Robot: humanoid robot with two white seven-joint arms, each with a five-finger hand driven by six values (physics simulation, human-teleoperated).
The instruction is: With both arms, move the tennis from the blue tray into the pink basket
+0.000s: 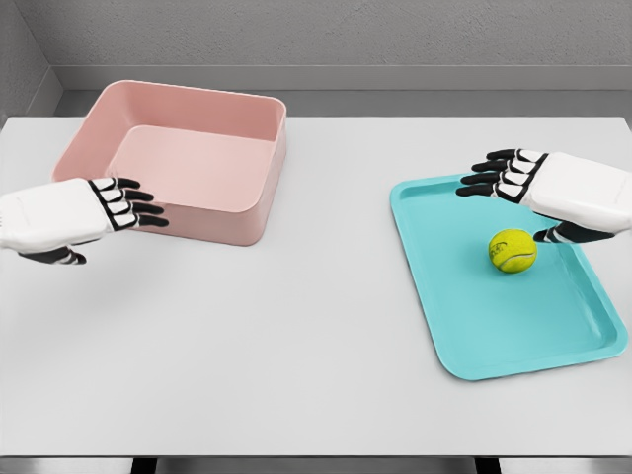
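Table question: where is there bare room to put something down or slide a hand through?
The table is bare between the pink basket and the blue tray, and along its front edge. It is crowded at the tray's far end, where the right hand hovers by the tennis ball.

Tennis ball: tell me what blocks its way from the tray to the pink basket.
Nothing visible does. Bare table lies between the tennis ball on the blue tray and the pink basket; only the basket's wall must be cleared.
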